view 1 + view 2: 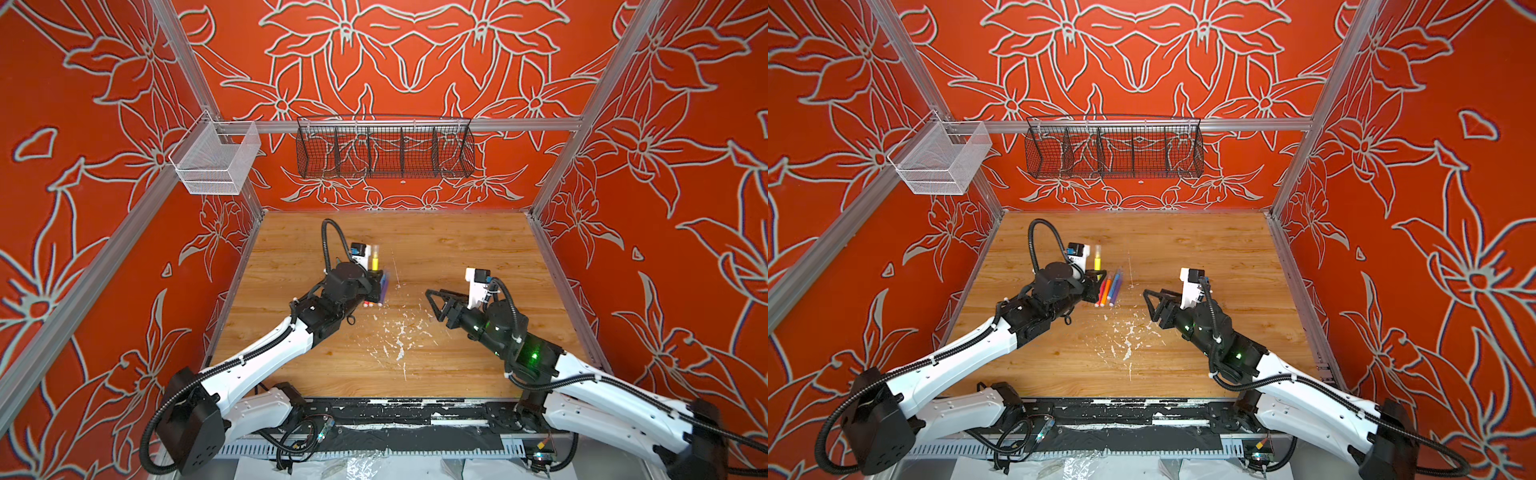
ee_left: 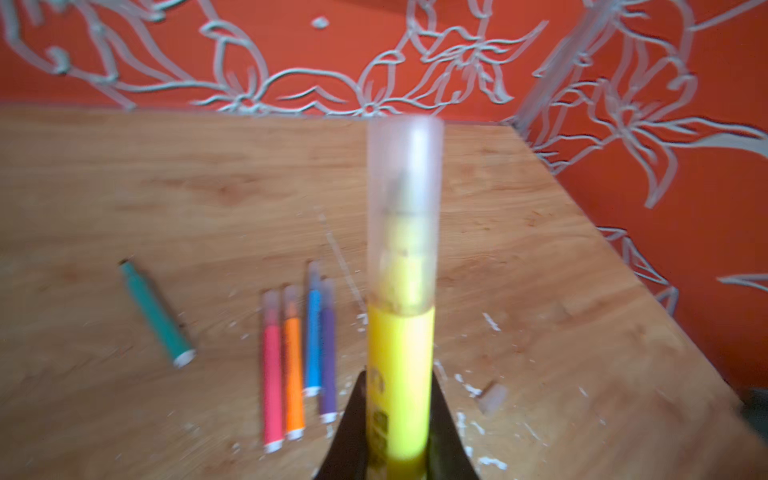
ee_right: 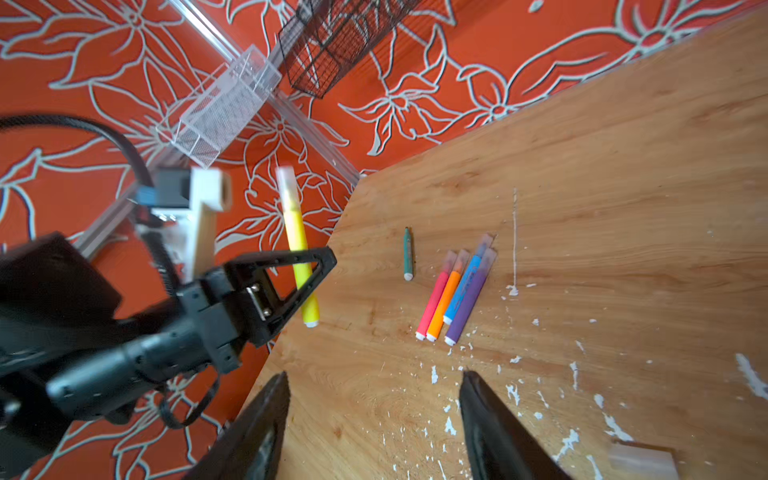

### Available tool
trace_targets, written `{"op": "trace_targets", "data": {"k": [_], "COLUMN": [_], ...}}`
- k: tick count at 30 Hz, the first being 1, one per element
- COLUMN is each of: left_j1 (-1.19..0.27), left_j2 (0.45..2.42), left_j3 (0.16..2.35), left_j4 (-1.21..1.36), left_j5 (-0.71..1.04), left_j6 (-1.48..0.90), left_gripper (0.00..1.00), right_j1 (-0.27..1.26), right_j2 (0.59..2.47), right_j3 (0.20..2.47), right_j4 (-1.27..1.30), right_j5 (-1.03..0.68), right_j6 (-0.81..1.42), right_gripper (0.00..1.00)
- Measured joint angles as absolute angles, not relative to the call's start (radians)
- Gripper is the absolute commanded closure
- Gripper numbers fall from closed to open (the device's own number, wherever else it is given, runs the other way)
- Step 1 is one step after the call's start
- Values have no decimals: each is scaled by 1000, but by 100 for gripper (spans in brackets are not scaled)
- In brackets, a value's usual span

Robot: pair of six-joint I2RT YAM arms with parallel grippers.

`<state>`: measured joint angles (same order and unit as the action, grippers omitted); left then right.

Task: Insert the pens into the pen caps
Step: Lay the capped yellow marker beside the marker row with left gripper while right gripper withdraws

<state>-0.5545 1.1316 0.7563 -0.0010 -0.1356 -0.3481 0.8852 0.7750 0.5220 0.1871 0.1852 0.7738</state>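
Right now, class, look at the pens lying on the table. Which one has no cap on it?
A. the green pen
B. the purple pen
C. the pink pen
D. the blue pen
A: the green pen lies apart with its dark tip bare, while the pink pen, the blue pen and the purple pen are capped.

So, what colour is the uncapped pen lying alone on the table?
Teal green; the uncapped pen shows best in the left wrist view.
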Motion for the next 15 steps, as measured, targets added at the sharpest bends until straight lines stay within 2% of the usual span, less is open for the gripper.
{"op": "trace_targets", "data": {"k": [4,6,15], "left_j1": [-463,-439,-418], "left_j2": [1190,1259,1480], "left_j3": [719,757,960], "left_j4": [-47,-83,-205], "left_j5": [-142,-123,-84], "left_j6": [-369,-381,-383], "left_gripper": [100,100,100], "right_j1": [874,856,726], "right_j2": [785,823,987], "right_j3": [496,490,523], "right_j4": [160,129,14], "right_j5": [284,323,290], "right_j6": [702,692,684], "right_gripper": [26,27,26]}}
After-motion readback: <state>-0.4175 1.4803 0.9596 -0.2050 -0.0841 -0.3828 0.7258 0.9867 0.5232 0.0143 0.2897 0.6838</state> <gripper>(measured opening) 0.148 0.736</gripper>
